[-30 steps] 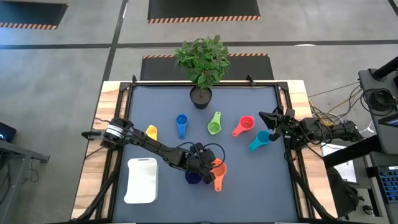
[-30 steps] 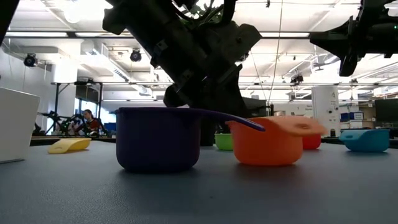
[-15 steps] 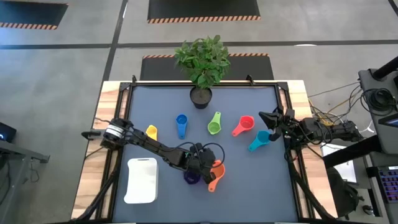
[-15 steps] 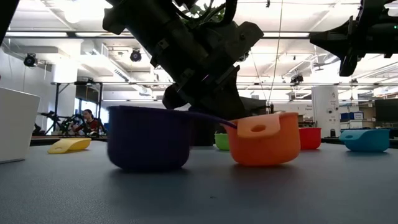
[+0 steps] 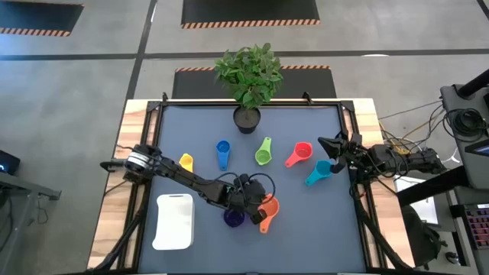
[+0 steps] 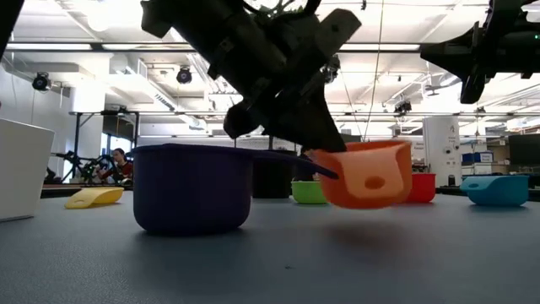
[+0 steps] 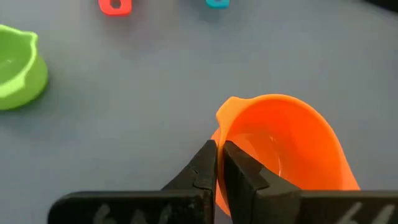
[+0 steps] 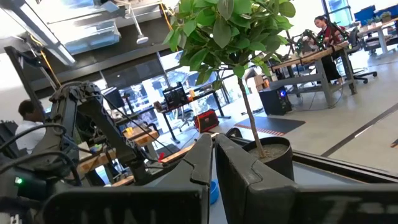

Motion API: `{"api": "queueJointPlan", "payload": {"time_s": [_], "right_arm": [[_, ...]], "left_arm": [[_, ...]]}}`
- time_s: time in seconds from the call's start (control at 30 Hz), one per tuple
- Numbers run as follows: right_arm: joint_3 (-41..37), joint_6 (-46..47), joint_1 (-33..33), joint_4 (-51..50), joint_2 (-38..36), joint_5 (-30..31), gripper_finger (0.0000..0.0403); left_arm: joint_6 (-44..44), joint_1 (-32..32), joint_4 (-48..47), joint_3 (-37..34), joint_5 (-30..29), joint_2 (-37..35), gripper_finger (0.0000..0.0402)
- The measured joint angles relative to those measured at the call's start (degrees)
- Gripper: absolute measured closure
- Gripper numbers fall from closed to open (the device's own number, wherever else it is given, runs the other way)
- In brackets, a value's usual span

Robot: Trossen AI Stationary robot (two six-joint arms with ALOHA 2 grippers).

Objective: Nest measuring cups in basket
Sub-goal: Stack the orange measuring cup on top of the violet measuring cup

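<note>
Orange plastic measuring cup (image 6: 364, 174) has just lifted, tilted, off the table, its rim clamped between the left gripper (image 7: 217, 167) fingers; purple cup (image 6: 192, 187) beside awaits nesting.

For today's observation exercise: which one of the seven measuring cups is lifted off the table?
The orange cup. It hangs tilted above the tabletop, pinched in the left gripper, beside the purple cup; all the others rest on the table.
</note>
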Motion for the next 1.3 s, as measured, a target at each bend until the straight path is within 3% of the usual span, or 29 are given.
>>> {"api": "queueJointPlan", "payload": {"time_s": [0.23,0.43,0.7,0.9,1.07,1.3], "right_arm": [[0.0,0.01,0.0,0.0,0.0,0.0,0.0394],[0.0,0.02,0.0,-0.02,0.0,0.0,0.0394],[-0.02,-1.49,0.0,0.12,0.0,0.15,0.0394],[-0.02,-1.51,0.0,0.09,0.0,1.69,0.0394],[-0.02,-2.29,0.0,0.12,0.0,1.99,0.0394],[-0.02,-2.34,0.0,0.5,0.02,2.6,0.0394]], "left_arm": [[-1.71,0.3,-0.07,-0.02,-0.36,-2.66,0.0401],[-6.21,0.29,-5.35,-0.02,-0.39,-9.76,0.0401],[-34.72,-3.96,-30.15,-0.02,-4.65,-19.8,0.0402],[-54.92,-9.94,-44.89,-0.02,-5.33,-20.58,0.0402],[-61.4,-12.92,-45.09,-0.02,-5.21,-20.08,0.0402],[-62.57,-14.46,-44.66,0.0,-5.34,-18.28,0.0402]]}}
